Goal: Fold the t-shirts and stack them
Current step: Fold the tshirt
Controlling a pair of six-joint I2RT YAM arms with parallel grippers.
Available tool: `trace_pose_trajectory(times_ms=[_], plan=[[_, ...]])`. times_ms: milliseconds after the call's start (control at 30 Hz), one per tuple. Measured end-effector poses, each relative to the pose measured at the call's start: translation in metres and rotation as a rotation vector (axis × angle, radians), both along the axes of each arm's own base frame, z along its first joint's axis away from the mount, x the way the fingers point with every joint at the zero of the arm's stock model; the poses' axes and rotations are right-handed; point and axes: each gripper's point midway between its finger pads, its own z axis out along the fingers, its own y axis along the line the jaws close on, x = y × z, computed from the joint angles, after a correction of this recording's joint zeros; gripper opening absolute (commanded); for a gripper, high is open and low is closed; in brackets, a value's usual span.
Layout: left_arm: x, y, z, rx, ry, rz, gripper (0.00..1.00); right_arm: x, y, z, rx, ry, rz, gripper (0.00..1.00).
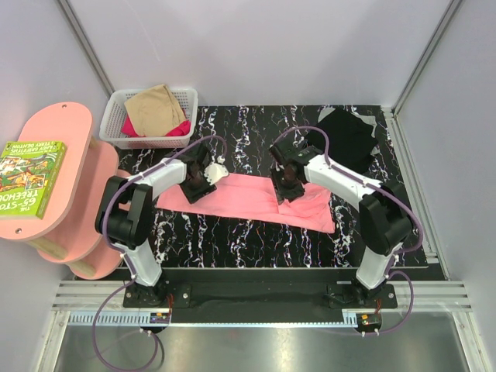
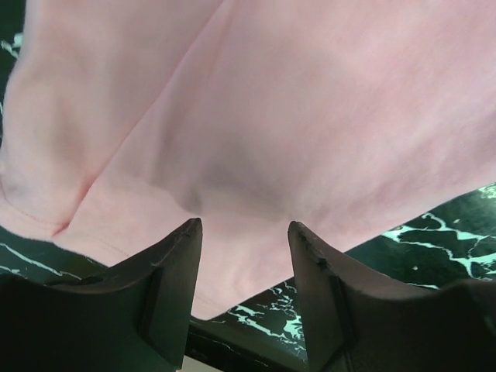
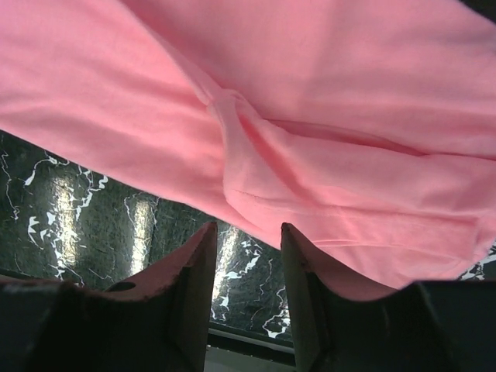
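Salmon pink t-shirt [image 1: 248, 198], long flat band, soft bunched creases

Four t-shirts: one tan [image 1: 155, 107] and one magenta [image 1: 182, 129] inside the basket [image 1: 115, 116], one salmon pink [image 1: 244, 198] in front of it, one black [image 1: 349, 138] right of it. One basket, one book [image 1: 31, 177] left of it, two grippers, left [image 2: 245, 232] and right [image 3: 248, 236].

Bright, even light; wrist views seem soft.

White mesh basket [image 1: 147, 142] at 11 o'clock on marbled black desk [image 1: 256, 240]; green book [image 1: 31, 177] atop pink shelf [image 1: 66, 132] at 9.
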Motion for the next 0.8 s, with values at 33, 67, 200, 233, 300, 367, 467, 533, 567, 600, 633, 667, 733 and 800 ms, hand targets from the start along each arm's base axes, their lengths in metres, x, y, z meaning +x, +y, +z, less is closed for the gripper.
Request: trace_pose_trajectory(times_ms=[33, 67, 200, 233, 300, 367, 467, 533, 567, 600, 633, 667, 733, 800], plan=[[0.000, -0.001, 0.000, 0.000, 0.001, -0.002, 0.54, -0.002, 0.002, -0.003, -0.003, 0.008, 0.007, 0.47], [0.000, -0.002, -0.001, 0.001, 0.005, -0.004, 0.54, -0.004, 0.005, -0.006, -0.006, 0.014, 0.015, 0.47], [-0.002, -0.001, -0.002, 0.004, 0.015, -0.002, 0.54, -0.012, 0.010, -0.015, -0.015, 0.031, 0.039, 0.47], [-0.002, 0.000, -0.002, 0.004, 0.015, -0.001, 0.54, -0.013, 0.010, -0.017, -0.016, 0.035, 0.042, 0.47], [-0.002, 0.000, -0.002, 0.004, 0.016, 0.003, 0.54, -0.016, 0.010, -0.019, -0.018, 0.039, 0.046, 0.46], [-0.003, 0.000, -0.002, 0.003, 0.017, 0.006, 0.54, -0.017, 0.011, -0.021, -0.021, 0.043, 0.048, 0.46], [-0.002, -0.001, -0.001, 0.000, 0.016, 0.013, 0.54, -0.017, 0.011, -0.027, -0.028, 0.054, 0.049, 0.45], [-0.002, -0.001, -0.001, -0.001, 0.016, 0.014, 0.54, -0.018, 0.011, -0.032, -0.036, 0.063, 0.050, 0.43], [-0.002, -0.001, -0.001, -0.001, 0.016, 0.014, 0.54, -0.018, 0.010, -0.034, -0.039, 0.068, 0.050, 0.43], [-0.002, -0.001, -0.001, -0.001, 0.016, 0.014, 0.54, -0.018, 0.011, -0.037, -0.043, 0.072, 0.051, 0.43], [-0.002, -0.001, -0.001, -0.001, 0.016, 0.014, 0.54, -0.018, 0.010, -0.040, -0.047, 0.078, 0.052, 0.43], [-0.002, -0.001, -0.001, -0.001, 0.016, 0.014, 0.54, -0.018, 0.010, -0.043, -0.051, 0.082, 0.052, 0.42], [-0.002, -0.001, -0.001, 0.000, 0.016, 0.014, 0.54, -0.017, 0.010, -0.048, -0.058, 0.089, 0.053, 0.38], [-0.002, -0.001, -0.001, -0.002, 0.016, 0.013, 0.54, -0.017, 0.010, -0.053, -0.064, 0.097, 0.057, 0.29]])
